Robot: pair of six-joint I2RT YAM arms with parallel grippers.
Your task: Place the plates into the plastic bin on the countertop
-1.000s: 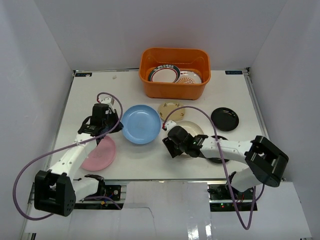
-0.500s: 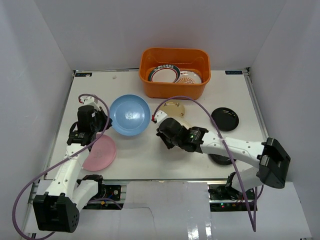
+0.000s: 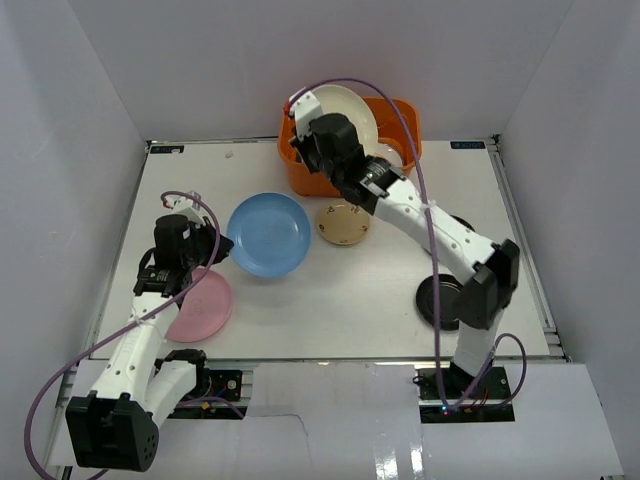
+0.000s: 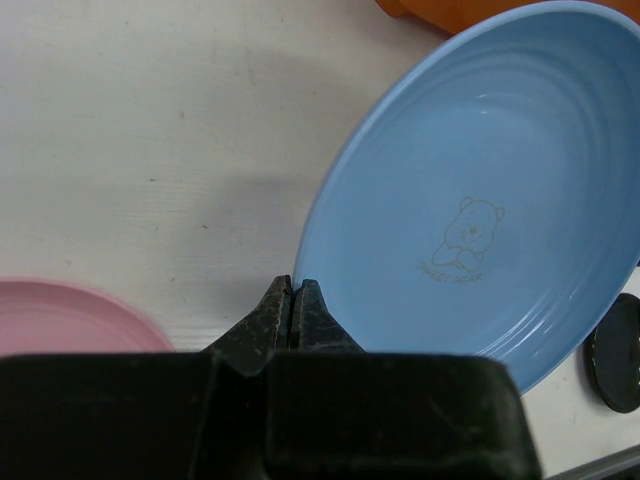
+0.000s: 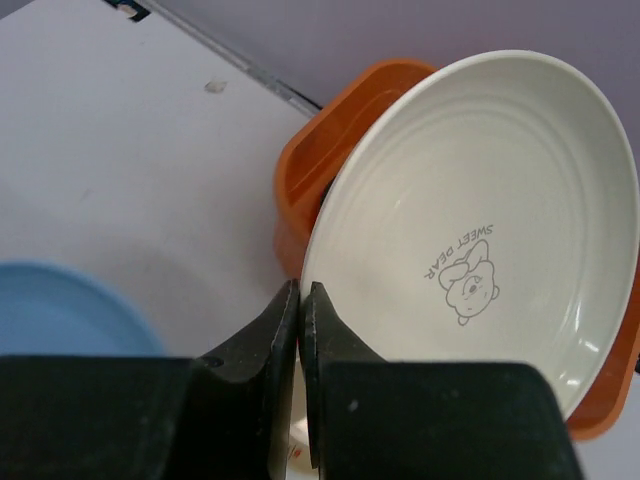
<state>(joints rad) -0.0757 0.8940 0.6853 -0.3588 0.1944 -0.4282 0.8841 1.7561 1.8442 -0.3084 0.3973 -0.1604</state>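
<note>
White walls box in the countertop [image 3: 330, 310], and on my screen the plastic bin [image 3: 298, 178] sits against its far edge. The blue plate [image 3: 268, 234] looks tipped up off the surface, because the left gripper [image 4: 292, 290] has its fingers pressed together on the near rim. The pink plate [image 3: 200, 308] lies flat beside the left arm, untouched. The cream plate [image 5: 480, 230] stands nearly upright over the bin's left end, with the right gripper [image 5: 301, 292] pinching its lower rim. I judge that hold lets it slide in edge-first. One black plate [image 3: 435, 300] shows partly behind the right arm. The small tan plate [image 3: 343, 223] rests just in front of the bin.
</note>
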